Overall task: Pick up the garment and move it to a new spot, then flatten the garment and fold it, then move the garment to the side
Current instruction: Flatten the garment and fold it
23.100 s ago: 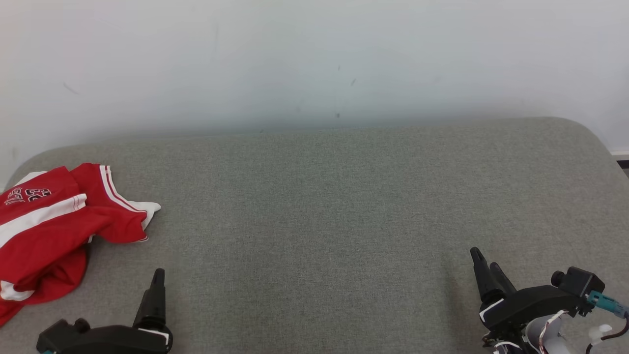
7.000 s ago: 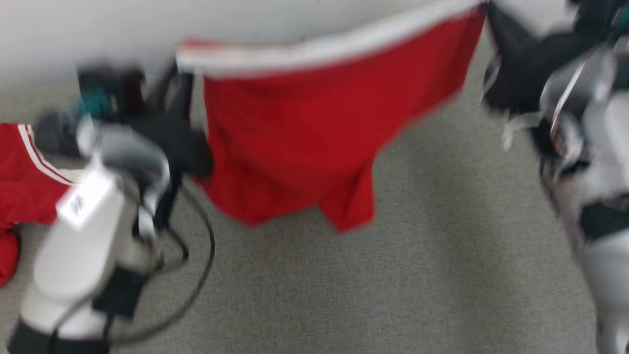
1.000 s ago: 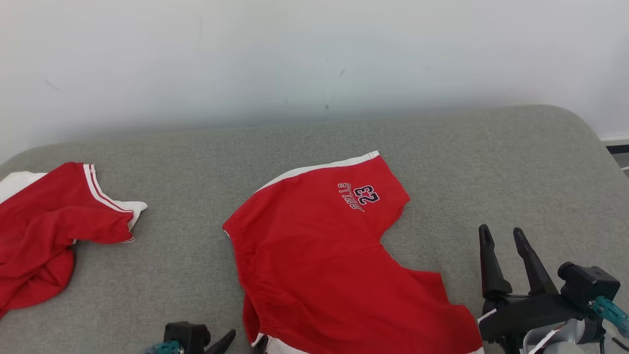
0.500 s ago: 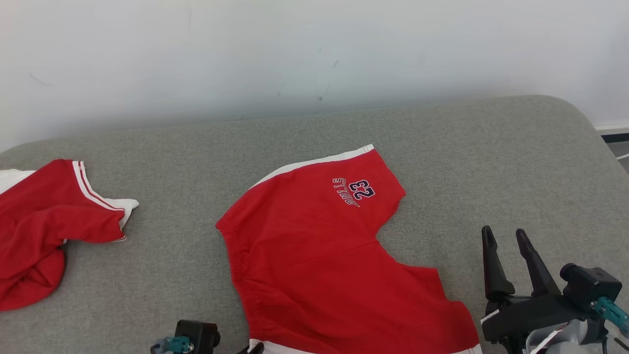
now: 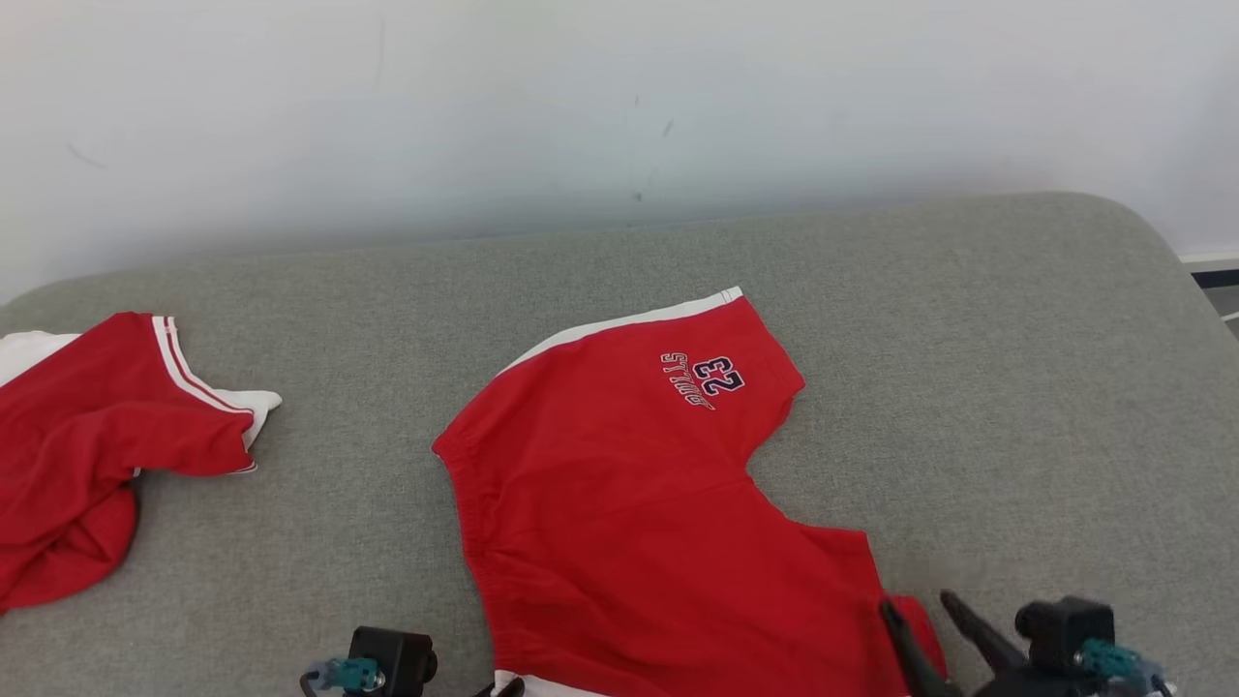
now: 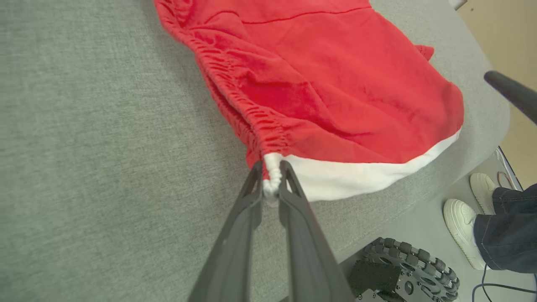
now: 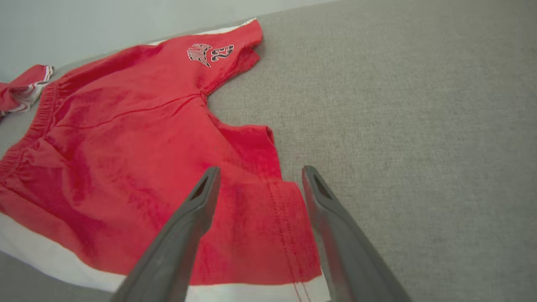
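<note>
The red shorts (image 5: 629, 503) lie spread on the grey desk (image 5: 968, 339), from centre toward 6 o'clock in the head view, with the printed leg pointing to 1 o'clock and the near white edge cut off by the frame. The left hand (image 6: 271, 168) is clenched on the white corner of the gathered waistband at the shorts' 7 o'clock. The right hand (image 7: 261, 170) is released, its fingers straddling the near leg's hem at 5 o'clock, though contact with the cloth is hard to make out. A second red garment (image 5: 97, 436) lies crumpled at 9 o'clock, partly out of frame.
</note>
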You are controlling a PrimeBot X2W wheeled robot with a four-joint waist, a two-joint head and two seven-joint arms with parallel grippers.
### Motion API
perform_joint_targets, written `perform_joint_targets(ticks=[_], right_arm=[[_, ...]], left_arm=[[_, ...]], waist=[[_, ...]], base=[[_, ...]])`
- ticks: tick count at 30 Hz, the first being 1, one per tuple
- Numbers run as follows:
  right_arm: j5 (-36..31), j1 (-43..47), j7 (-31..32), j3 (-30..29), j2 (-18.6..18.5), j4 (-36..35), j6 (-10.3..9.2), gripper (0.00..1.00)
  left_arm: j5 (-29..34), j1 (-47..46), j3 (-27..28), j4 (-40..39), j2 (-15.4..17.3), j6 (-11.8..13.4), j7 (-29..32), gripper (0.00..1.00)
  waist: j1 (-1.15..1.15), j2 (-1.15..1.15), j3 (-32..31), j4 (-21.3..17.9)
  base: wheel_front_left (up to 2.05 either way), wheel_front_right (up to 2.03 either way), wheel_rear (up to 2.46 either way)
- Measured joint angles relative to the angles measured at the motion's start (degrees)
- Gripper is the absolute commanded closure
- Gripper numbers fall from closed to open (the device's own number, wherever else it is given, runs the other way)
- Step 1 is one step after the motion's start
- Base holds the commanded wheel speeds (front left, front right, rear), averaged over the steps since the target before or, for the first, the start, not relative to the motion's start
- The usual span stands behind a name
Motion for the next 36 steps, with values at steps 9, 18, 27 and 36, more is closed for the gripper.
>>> perform_joint_targets(ticks=[9,18,27,36], right_arm=[[-1.5,5.0,11.1,1.2,-4.1,-2.2,-1.60,0.00],[-0.6,6.5,17.7,0.0,-5.2,-4.7,-3.45,0.00],[2.0,5.1,22.0,-0.6,-4.7,-4.8,-4.41,0.00],[4.3,4.5,25.4,-1.1,-3.7,-3.7,-4.98,0.51]], left_arm=[[-0.6,0.1,0.0,-0.5,0.0,0.0,0.5,0.78],[-0.7,0.2,0.1,-1.6,0.0,0.5,0.9,0.75],[-0.7,-0.1,-0.1,-2.2,0.0,0.5,1.7,0.73],[-0.7,-0.1,0.0,-2.5,0.0,0.5,1.9,0.71]], waist=[[0.00,0.00,-0.2,0.0],[0.00,0.00,0.4,-0.1],[0.00,0.00,1.6,0.4],[0.00,0.00,2.9,1.1]], base=[[0.00,0.00,0.00],[0.00,0.00,0.00],[0.00,0.00,0.00],[0.00,0.00,0.00]])
